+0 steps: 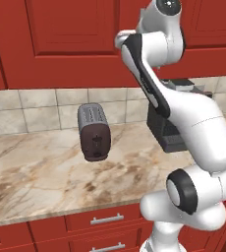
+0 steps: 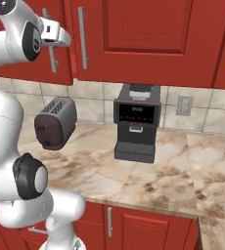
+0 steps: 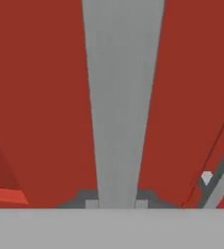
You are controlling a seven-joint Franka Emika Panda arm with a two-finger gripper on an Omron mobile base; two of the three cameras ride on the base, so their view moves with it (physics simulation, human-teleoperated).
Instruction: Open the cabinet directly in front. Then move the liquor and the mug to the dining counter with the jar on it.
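Reaching up past the toaster (image 1: 93, 132), the arm met the closed cabinet (image 1: 70, 34) above the counter (image 1: 36, 172) in the left base view. Right base view: hand at a door handle (image 2: 52, 58), coffee machine (image 2: 136, 122) below. Hand view: gripper (image 3: 115, 203) was clamped on the handle.

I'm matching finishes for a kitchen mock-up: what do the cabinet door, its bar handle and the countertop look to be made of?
Cabinet: looks like red-painted wood with a satin finish, going by its raised-panel door. Handle: seems brushed metal, a flat pale grey bar; the claw is shut on it. Countertop: looks like polished marbled stone, beige with brown veins.
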